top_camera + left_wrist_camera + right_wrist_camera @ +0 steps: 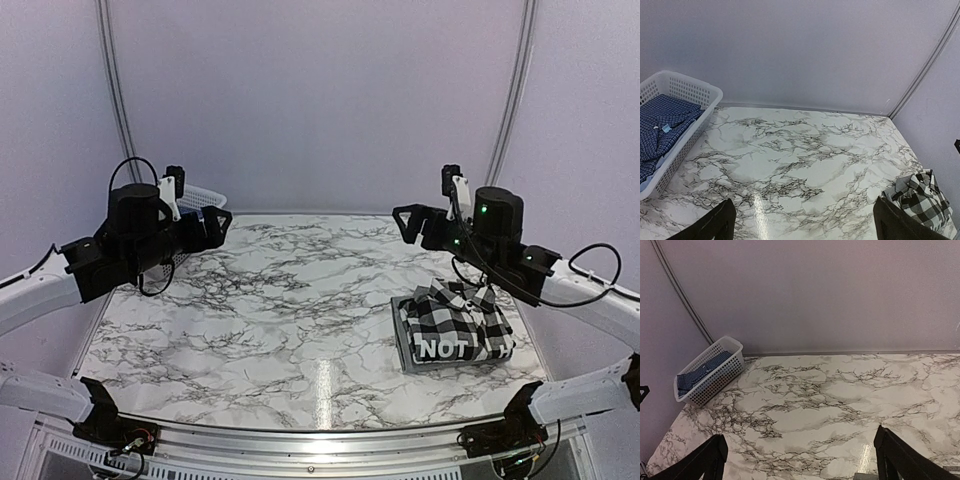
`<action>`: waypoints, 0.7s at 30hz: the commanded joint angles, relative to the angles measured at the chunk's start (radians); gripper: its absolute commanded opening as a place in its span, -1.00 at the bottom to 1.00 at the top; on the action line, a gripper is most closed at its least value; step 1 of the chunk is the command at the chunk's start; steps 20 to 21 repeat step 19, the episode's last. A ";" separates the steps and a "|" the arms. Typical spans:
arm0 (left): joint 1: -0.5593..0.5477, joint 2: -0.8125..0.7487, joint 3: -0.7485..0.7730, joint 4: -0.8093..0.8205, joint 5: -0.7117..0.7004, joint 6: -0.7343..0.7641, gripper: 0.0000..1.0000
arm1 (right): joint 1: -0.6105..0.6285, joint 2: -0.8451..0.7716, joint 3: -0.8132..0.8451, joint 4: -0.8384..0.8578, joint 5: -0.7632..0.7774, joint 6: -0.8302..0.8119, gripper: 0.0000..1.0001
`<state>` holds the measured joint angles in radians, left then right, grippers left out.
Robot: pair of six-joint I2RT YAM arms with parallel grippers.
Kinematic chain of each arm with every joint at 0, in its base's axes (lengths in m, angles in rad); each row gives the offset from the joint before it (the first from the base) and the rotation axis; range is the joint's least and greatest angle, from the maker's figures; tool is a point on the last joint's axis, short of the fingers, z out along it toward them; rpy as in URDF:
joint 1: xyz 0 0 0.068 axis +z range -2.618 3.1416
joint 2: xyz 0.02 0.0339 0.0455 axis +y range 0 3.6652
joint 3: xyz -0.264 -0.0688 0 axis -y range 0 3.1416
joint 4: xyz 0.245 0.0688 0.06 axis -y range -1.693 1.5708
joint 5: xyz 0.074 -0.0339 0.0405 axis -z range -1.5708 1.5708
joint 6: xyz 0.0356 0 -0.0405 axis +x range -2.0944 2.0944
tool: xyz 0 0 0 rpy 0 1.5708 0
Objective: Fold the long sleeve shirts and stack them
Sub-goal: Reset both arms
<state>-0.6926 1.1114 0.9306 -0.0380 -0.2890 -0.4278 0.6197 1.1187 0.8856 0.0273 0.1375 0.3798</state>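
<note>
A folded long sleeve shirt (455, 322), black-and-white check with a black band of white letters facing the front, lies on the right side of the marble table (300, 300). The left wrist view catches its rumpled collar end (921, 196) at the lower right. My left gripper (215, 225) hovers open and empty above the table's far left corner, its fingers wide apart (805, 212). High over the far right part of the table, just behind the shirt, my right gripper (408, 222) is also open and empty (800, 447).
A white slotted basket (205, 198) holding blue checked cloth (662, 127) stands at the far left corner, also seen in the right wrist view (710, 371). A grey flat board (402, 340) lies under the shirt. Pale walls close in the back and sides.
</note>
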 commanded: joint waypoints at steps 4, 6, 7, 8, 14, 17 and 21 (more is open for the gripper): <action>0.001 -0.051 -0.041 0.028 -0.072 0.035 0.98 | 0.008 -0.036 -0.024 0.028 0.073 -0.016 0.97; 0.001 -0.053 -0.046 0.029 -0.076 0.034 0.98 | 0.006 -0.042 -0.024 0.019 0.086 -0.019 0.97; 0.001 -0.053 -0.050 0.029 -0.077 0.034 0.98 | 0.006 -0.048 -0.026 0.017 0.092 -0.020 0.97; 0.001 -0.053 -0.051 0.029 -0.078 0.034 0.98 | 0.005 -0.054 -0.032 0.019 0.095 -0.021 0.97; 0.001 -0.037 -0.043 0.062 -0.075 0.043 0.98 | 0.006 -0.071 -0.051 0.036 0.101 -0.028 0.97; 0.001 -0.031 -0.042 0.067 -0.075 0.041 0.98 | 0.005 -0.067 -0.048 0.034 0.101 -0.030 0.97; 0.001 -0.031 -0.041 0.069 -0.075 0.041 0.98 | 0.005 -0.065 -0.046 0.032 0.100 -0.031 0.97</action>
